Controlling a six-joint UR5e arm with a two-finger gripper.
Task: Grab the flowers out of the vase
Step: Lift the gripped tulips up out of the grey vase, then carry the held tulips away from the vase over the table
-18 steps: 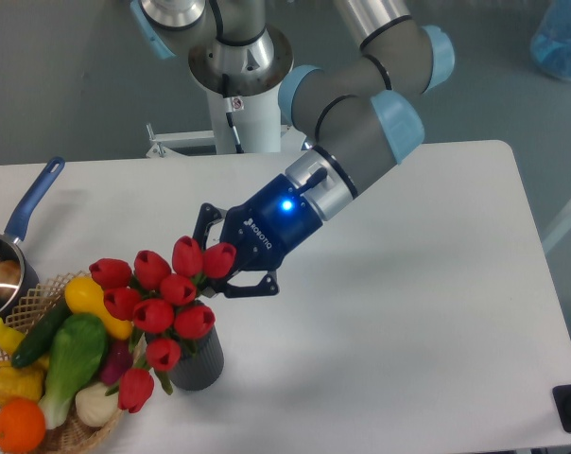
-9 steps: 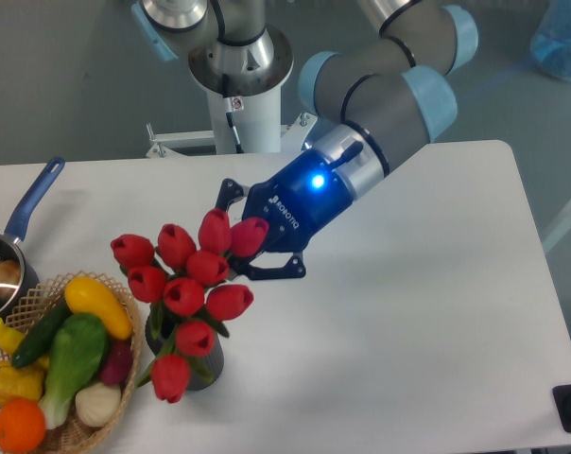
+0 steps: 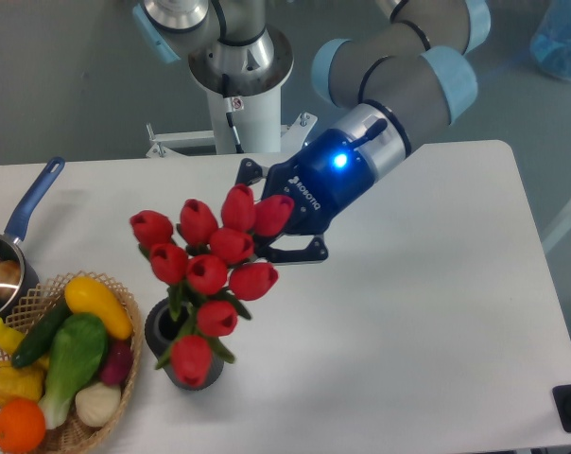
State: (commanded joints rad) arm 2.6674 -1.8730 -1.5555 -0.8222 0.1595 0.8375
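Camera view, nearest first: basket [image 3: 125,374] of produce far below-left of the gripper [image 3: 267,222], then the vase [image 3: 184,350] standing below-left of it, mouth partly hidden by blooms. Higher up, the flowers [image 3: 215,270] clamped at the top of the bunch between the jaws, lowest buds overlapping the vase rim, stems partly hidden. Farthest left, a blue-handled saucepan [image 3: 21,227].

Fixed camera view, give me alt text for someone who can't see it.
A robot arm's claw grips a bunch of red tulips and holds them above a dark vase on a white table. A basket of vegetables sits at left.
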